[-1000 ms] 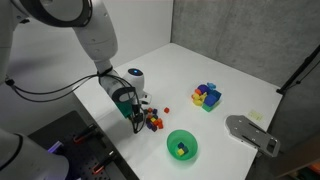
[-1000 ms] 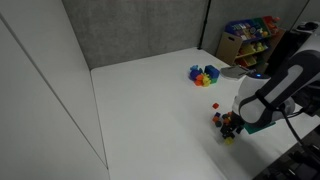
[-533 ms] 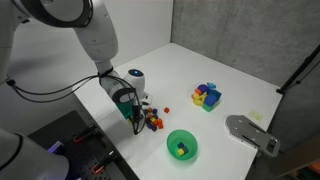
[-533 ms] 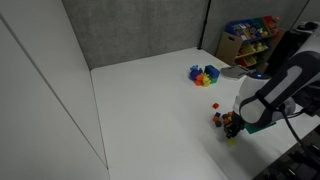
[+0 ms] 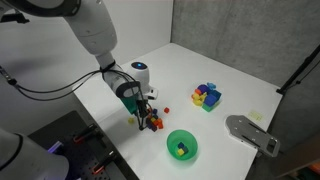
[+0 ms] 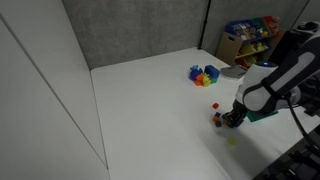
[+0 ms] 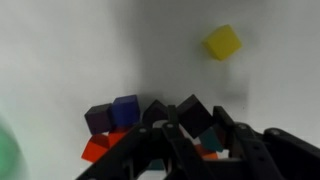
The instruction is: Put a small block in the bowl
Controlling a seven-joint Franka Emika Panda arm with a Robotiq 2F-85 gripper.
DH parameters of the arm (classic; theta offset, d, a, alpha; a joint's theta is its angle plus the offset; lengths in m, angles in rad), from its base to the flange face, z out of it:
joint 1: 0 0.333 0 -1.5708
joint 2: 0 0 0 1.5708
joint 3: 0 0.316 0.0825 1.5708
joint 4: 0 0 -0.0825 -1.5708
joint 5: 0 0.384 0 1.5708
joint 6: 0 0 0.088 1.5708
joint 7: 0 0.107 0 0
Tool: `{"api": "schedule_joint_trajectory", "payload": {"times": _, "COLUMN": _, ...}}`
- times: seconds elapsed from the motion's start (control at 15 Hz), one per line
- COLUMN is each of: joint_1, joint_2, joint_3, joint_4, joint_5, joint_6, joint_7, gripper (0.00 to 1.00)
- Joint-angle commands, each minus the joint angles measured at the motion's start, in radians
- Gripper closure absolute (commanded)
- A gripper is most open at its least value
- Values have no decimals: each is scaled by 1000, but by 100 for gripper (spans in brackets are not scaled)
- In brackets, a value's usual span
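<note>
Wrist view: black Robotiq gripper (image 7: 205, 138) sits low over the pile of small coloured blocks (image 7: 125, 110), jaw closure unreadable, so grip one block only, lift straight, carry to the small round bright-green bowl (image 5: 192, 142) nearby.

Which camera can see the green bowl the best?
In an exterior view the whole bowl shows, rim and inside. Only that exterior view shows it. The wrist view gives just a green blur at its left edge, likely the bowl.
</note>
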Motion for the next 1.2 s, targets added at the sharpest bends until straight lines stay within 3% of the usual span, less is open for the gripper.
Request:
{"api": "schedule_joint_trajectory", "payload": {"times": 0.0, "joint_1": -22, "joint_2": -133, "joint_3": -63, "joint_4": -40, "joint_5": -58, "joint_6": -78, "joint_7": 27, "gripper": 85}}
{"api": "schedule_joint_trajectory", "payload": {"times": 0.6, "joint_1": -181, "joint_2": -311, "joint_3": -226, "joint_4": -64, "joint_5": -150, "joint_6": -195, "joint_7": 15, "gripper": 85}}
{"api": "schedule_joint_trajectory", "payload": {"times": 0.67, "joint_1": -204, "joint_2": -333, "joint_3": -229, "joint_4": -71, "joint_5": -142, "joint_6": -205, "joint_7": 8, "gripper": 78}}
{"api": "schedule_joint_trajectory", "payload": {"times": 0.73, "joint_1": -226, "joint_2": -350, "joint_3": -226, "joint_4": -76, "joint_5": -129, "joint_6": -212, "joint_7": -4, "gripper": 35}}
{"api": "schedule_joint_trajectory", "payload": {"times": 0.8, "joint_1": -245, "joint_2": -373, "joint_3": -221, "joint_4": -86, "joint_5": -118, "joint_6": -217, "joint_7": -14, "gripper": 34}}
{"api": "schedule_joint_trajectory", "payload": {"times": 1.07, "joint_1": -287, "joint_2": -492, "joint_3": -175, "joint_4": -146, "joint_5": -49, "joint_6": -268, "joint_7": -96, "gripper": 4}}
{"api": "schedule_joint_trajectory", "payload": {"times": 1.13, "joint_1": -283, "joint_2": -524, "joint_3": -165, "joint_4": -162, "joint_5": -32, "joint_6": -290, "joint_7": -118, "gripper": 1}}
